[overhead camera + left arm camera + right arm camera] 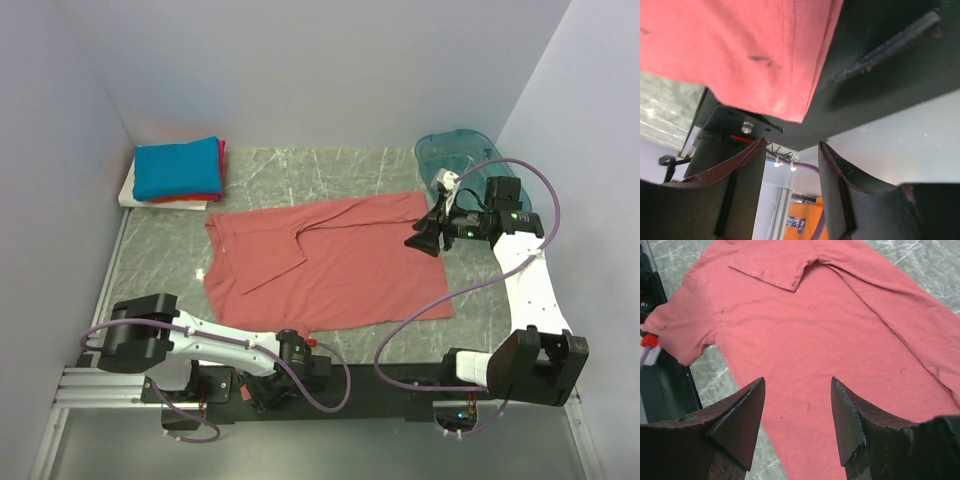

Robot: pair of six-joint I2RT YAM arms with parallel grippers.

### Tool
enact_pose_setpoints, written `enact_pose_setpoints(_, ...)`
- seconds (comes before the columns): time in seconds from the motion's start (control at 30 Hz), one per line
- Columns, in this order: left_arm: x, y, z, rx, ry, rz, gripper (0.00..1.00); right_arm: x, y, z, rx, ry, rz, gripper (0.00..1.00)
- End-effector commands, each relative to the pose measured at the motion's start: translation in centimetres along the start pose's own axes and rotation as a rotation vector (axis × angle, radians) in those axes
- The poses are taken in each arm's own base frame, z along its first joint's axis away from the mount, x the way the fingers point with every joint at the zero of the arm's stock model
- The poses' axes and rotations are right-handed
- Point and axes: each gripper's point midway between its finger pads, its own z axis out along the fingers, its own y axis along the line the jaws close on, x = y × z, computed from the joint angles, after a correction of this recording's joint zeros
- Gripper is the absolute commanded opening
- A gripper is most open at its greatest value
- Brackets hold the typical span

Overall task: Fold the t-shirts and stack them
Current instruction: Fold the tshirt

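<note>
A: L gripper (791, 145)?
B: Jaws partly apart, nothing betw. them. Salmon-pink t-shirt (340, 270) just ahead of the fingertips, its corner lying over the black plate (880, 75). Can't see any contact w/ cloth.
A: R gripper (797, 385)?
B: Jaws apart, empty. Hovers over the pink shirt's edge. Cloth is spread flat under & beyond the fingers, one sleeve folded in over the body farther ahead.
A: Other shirts?
B: Folded stack well apart from both grippers, far corner on L arm's side. Blue t-shirt (178, 168) on top, red t-shirt (190, 200) under it, white t-shirt (128, 192) lowest.
A: Bin?
B: Teal bin (455, 155) near R gripper, on its far side.
A: Writing?
B: Blue label (796, 223) on orange obj. (807, 207) past L fingers, too blurred to read.
</note>
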Motion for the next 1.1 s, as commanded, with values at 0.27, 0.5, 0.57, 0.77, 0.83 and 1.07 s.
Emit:
enact_pose_setpoints(0.27,-1.1,0.3,1.9,0.049,-0.009,-0.037,0.49,-0.9,0.1,-0.5,-0.038,-0.028,-0.01,0.62)
enact_pose_setpoints(0.5,-0.3,0.2,2.3,0.074,0.01,-0.031,0.46,-0.8,-0.1,-0.7,-0.028,-0.03,-0.005,0.62)
enact_pose_setpoints(0.57,0.2,0.3,2.6,0.071,0.024,-0.033,0.46,-0.7,-0.2,-0.7,-0.03,-0.029,0.001,0.62)
enact_pose_setpoints(0.77,0.5,-0.1,2.9,0.093,0.043,-0.033,0.43,-0.8,-0.1,-0.9,-0.033,-0.032,0.006,0.63)
enact_pose_setpoints(0.83,0.5,-0.2,3.0,0.098,0.044,-0.033,0.41,-0.8,-0.1,-0.9,-0.032,-0.034,0.006,0.63)
enact_pose_setpoints(1.07,0.5,-0.1,3.2,0.093,0.043,-0.033,0.39,-0.9,0.0,-1.0,-0.036,-0.038,0.005,0.63)
